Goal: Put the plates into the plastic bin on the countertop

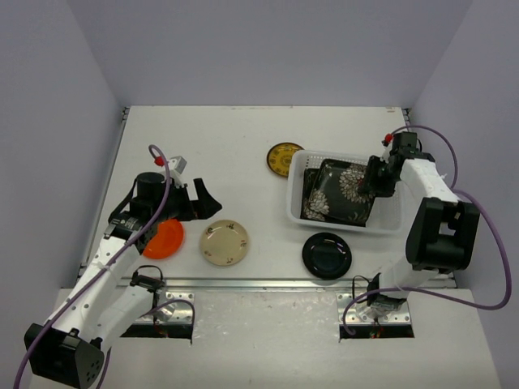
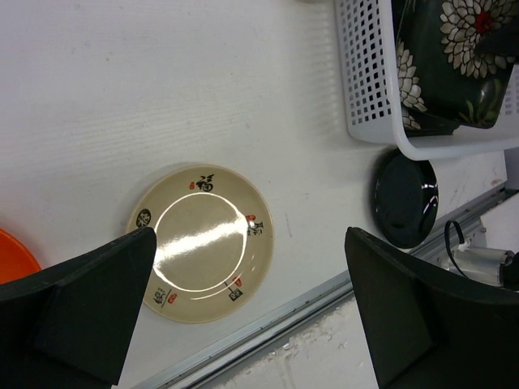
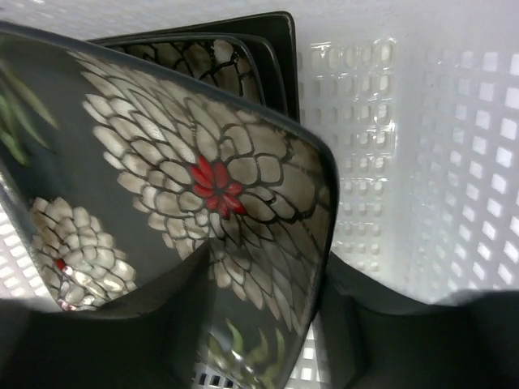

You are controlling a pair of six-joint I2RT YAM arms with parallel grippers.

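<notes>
The white lattice plastic bin stands right of centre on the countertop. My right gripper is opening around the rim of a black floral square plate tilted inside the bin. In the right wrist view the jaws are letting go of that plate, with a second floral plate lying behind it. My left gripper is open and empty above the cream plate. The orange plate, glossy black plate and patterned yellow plate lie on the countertop. The teal and amber plates are out of view.
The left wrist view shows the cream plate, the black plate, the bin corner and the metal strip along the front edge. Lavender walls enclose the countertop on three sides.
</notes>
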